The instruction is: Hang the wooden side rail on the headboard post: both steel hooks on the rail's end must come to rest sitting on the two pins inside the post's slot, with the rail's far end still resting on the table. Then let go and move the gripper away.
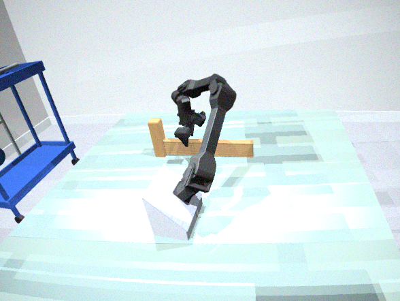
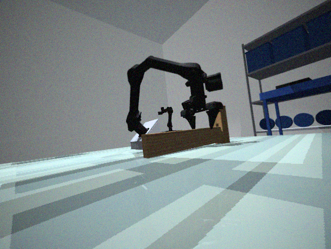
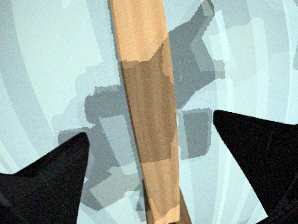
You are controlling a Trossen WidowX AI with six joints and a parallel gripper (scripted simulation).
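The wooden side rail [image 1: 235,148] [image 2: 180,141] [image 3: 149,90] lies lengthwise on the table, and one end meets the upright headboard post [image 1: 156,136] [image 2: 224,124]. Its far end rests on the table top. The hooks and pins are hidden in the top and exterior views. My gripper [image 1: 184,135] [image 2: 202,126] [image 3: 152,127] is open wide. It hangs just over the rail near the post, with one finger on each side of the rail and neither touching it.
A blue cart [image 1: 30,163] stands off the table's left edge. The arm's white wedge base [image 1: 170,221] is in the middle of the table. A grey shelf rack [image 2: 281,65] with blue bins stands behind the post. A small black stand [image 2: 169,115] rises behind the rail.
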